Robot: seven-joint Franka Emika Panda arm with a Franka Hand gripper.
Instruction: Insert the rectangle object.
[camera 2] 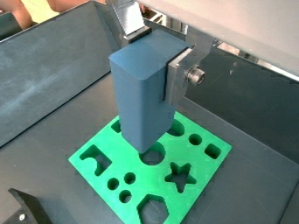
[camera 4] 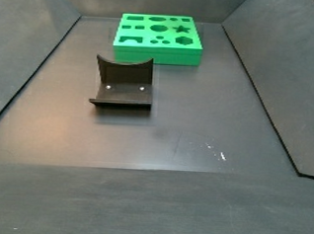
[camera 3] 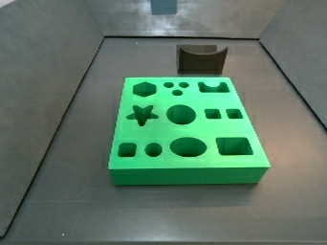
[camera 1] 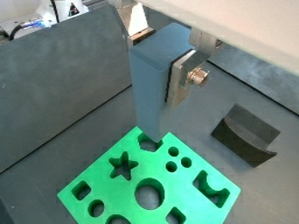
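Observation:
My gripper is shut on the rectangle object, a tall blue-grey block, near its upper end. It also shows in the other wrist view, gripper and block. The block hangs upright above the green board, its lower end over the board's hexagon hole in a wrist view and over a round hole in a wrist view. In a side view only the block's lower end shows, well above the board. The board lies at the far end in a side view, where the gripper is out of view.
A dark grey block with a curved notch stands on the floor beside the board; it also shows in a side view and in a wrist view. Dark grey walls enclose the floor.

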